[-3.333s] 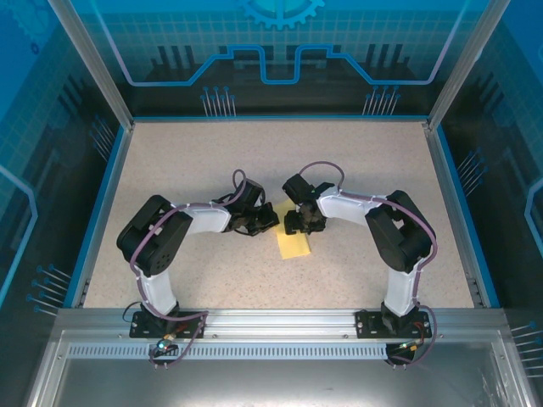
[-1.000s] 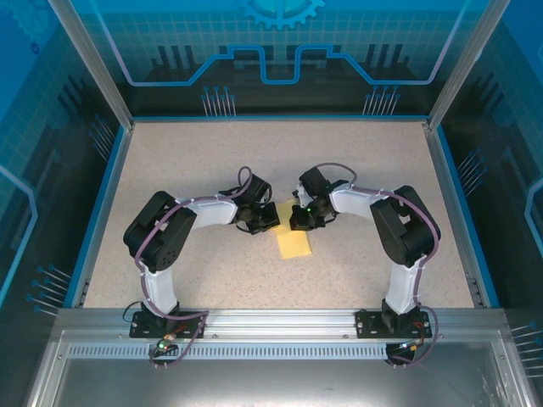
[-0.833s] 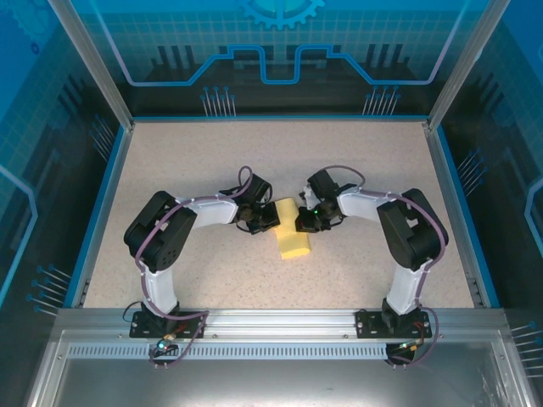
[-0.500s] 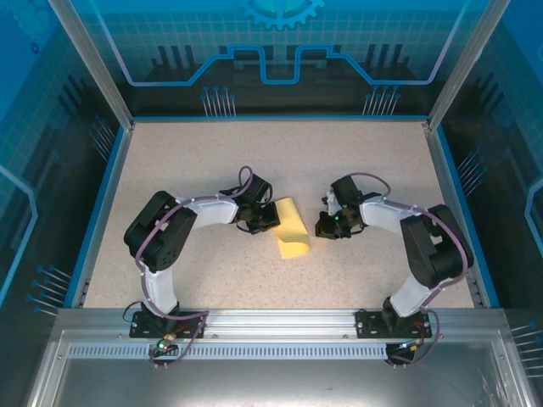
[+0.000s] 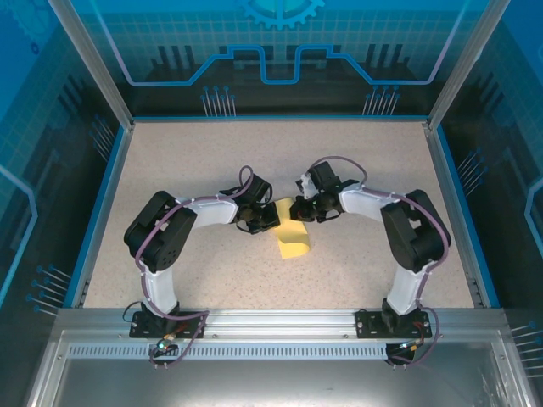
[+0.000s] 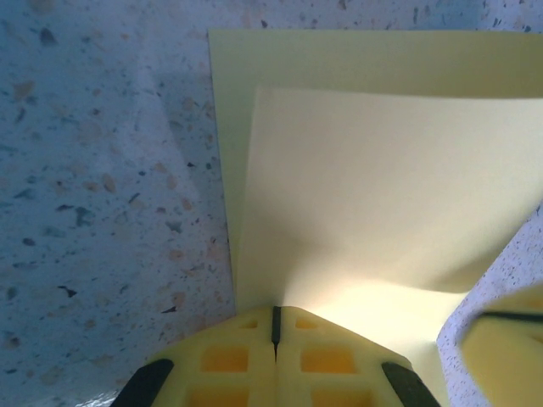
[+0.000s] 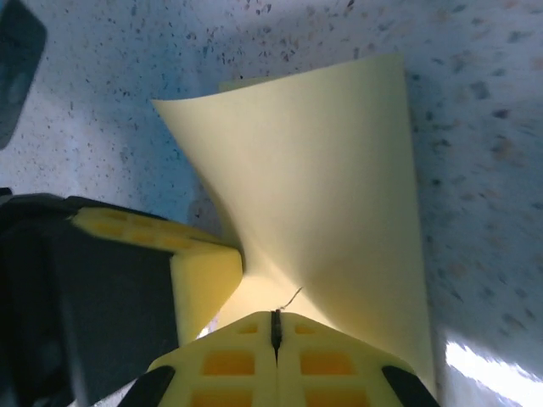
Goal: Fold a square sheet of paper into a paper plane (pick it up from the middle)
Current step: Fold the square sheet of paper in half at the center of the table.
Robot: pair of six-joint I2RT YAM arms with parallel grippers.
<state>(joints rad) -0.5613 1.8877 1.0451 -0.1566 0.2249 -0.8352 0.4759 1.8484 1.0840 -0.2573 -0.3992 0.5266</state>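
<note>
The square sheet of paper [image 5: 293, 242] is pale yellow and lies folded in half at the table's middle, its upper layer springing up in a curve [image 7: 331, 186]. My left gripper [image 5: 273, 220] is shut, its tips resting on the sheet's left edge [image 6: 382, 186]. My right gripper [image 5: 295, 210] is shut too, its tips against the far end of the raised flap. The two grippers' fingertips nearly touch; the left fingers [image 7: 199, 275] show in the right wrist view. I see no paper caught between either pair of jaws. The paper plane is out of view.
The speckled tabletop [image 5: 195, 161] has free room on every side of the sheet. A blue rim [image 5: 106, 195] and clear walls enclose it. An aluminium rail [image 5: 280, 318] with both arm bases runs along the near edge.
The right gripper swung away to the right, then came back to the sheet's far end. The sheet's upper layer sprang up meanwhile. The left arm stayed still.
</note>
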